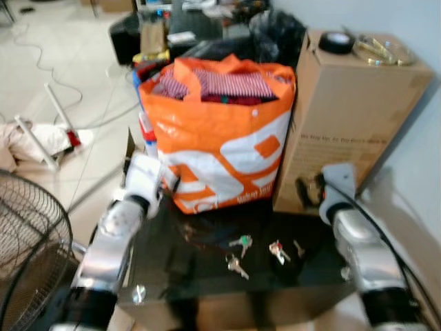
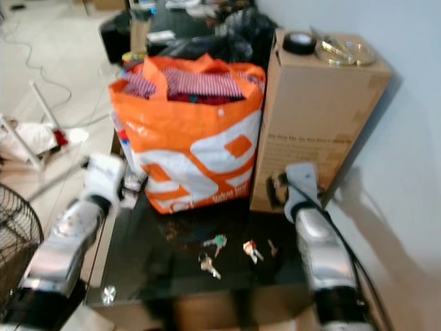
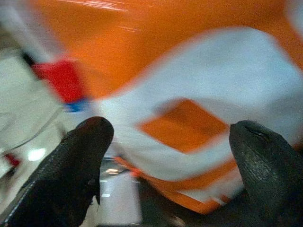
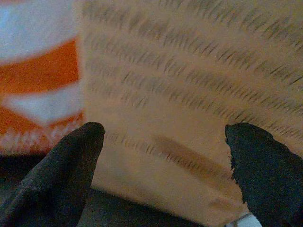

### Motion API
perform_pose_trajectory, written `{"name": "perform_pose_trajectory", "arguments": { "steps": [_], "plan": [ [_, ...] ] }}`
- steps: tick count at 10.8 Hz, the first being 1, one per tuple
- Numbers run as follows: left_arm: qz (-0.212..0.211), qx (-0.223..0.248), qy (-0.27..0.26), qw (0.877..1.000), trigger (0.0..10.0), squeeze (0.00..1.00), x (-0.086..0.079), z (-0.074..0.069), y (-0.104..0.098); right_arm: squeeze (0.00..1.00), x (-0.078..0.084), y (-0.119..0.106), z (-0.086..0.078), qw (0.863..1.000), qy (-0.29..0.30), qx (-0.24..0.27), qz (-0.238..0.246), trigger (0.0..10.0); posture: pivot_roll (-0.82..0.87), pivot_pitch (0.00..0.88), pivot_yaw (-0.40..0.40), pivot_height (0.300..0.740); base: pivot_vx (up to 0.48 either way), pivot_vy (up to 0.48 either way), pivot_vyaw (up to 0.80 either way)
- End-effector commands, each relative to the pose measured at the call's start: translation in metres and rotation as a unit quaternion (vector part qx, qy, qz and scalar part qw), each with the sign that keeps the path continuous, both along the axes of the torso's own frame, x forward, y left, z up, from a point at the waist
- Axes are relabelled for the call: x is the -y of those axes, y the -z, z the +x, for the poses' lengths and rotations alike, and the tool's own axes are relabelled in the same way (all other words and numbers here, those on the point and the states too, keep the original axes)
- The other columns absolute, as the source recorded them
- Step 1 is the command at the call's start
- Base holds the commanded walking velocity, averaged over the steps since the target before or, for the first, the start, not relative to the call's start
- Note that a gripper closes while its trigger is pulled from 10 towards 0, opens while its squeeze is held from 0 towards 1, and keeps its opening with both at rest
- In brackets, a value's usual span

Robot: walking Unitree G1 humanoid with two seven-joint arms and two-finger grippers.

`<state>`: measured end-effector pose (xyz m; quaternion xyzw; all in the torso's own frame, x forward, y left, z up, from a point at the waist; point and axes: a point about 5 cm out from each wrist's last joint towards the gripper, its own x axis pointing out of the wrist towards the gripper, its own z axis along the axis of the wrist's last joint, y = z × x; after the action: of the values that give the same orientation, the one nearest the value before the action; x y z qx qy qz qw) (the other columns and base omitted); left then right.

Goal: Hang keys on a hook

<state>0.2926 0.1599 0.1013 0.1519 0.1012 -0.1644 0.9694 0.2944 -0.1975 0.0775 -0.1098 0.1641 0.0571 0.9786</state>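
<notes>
Both grippers, left (image 3: 165, 156) and right (image 4: 163, 156), are hovering spread wide and empty in front of the bag and box, so nothing is done yet. Keys (image 1: 241, 242) are lying near the table's front edge; no hook visible. Orange bag (image 1: 220, 138) and cardboard box (image 1: 351, 117) are crowding the back.

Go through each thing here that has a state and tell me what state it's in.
Left gripper: open, empty, facing the bag.
Right gripper: open, empty, facing the box.
Orange-and-white woven shopping bag: open-topped, full of striped cloth.
Tall brown cardboard box: upright, closed.
Metal keys: loose on the black table.
</notes>
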Motion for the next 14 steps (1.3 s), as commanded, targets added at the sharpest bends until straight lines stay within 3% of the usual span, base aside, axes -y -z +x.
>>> {"name": "perform_pose_trajectory", "arguments": {
  "steps": [1, 4, 7, 8, 9, 12, 14],
  "plan": [
    [0.024, -0.030, 0.042, 0.998, 10.0, 0.00, 0.001, -0.006, 0.010, 0.00, -0.002, 0.013, -0.008, 0.998, -0.036, -0.046, -0.017, 10.0, -0.06, 0.000, 0.012, 0.740, 0.000, 0.000, 0.00],
    [0.053, -0.079, 0.129, 0.987, 10.0, 0.00, -0.002, -0.020, 0.025, 0.00, -0.001, 0.030, -0.016, 0.991, -0.084, -0.096, -0.038, 10.0, -0.07, 0.000, -0.010, 0.740, 0.000, 0.000, 0.00],
    [0.043, -0.164, 0.274, 0.947, 10.0, 0.00, 0.014, -0.030, 0.042, 0.00, -0.010, 0.059, -0.030, 0.963, -0.151, -0.221, 0.004, 10.0, -0.09, 0.000, -0.015, 0.740, 0.000, 0.000, 0.00],
    [0.040, -0.166, 0.283, 0.944, 10.0, 0.00, 0.018, -0.029, 0.043, 0.00, -0.010, 0.065, -0.033, 0.958, -0.156, -0.239, 0.007, 10.0, -0.10, 0.000, -0.012, 0.740, 0.000, 0.000, 0.00],
    [0.017, -0.167, 0.303, 0.938, 10.0, 0.00, 0.030, -0.025, 0.044, 0.00, -0.004, 0.071, -0.031, 0.961, -0.126, -0.246, 0.003, 10.0, -0.10, 0.000, -0.013, 0.740, 0.000, 0.000, 0.00],
    [-0.001, -0.189, 0.297, 0.936, 10.0, 0.00, 0.030, -0.020, 0.043, 0.00, 0.000, 0.075, -0.029, 0.963, -0.099, -0.251, 0.014, 10.0, -0.11, 0.000, -0.006, 0.740, 0.000, 0.000, 0.00],
    [0.008, -0.194, 0.323, 0.926, 10.0, 0.00, 0.034, -0.016, 0.041, 0.00, 0.005, 0.076, -0.020, 0.965, -0.085, -0.248, -0.007, 10.0, -0.11, 0.000, -0.007, 0.740, 0.000, 0.000, 0.00]
  ]
}}
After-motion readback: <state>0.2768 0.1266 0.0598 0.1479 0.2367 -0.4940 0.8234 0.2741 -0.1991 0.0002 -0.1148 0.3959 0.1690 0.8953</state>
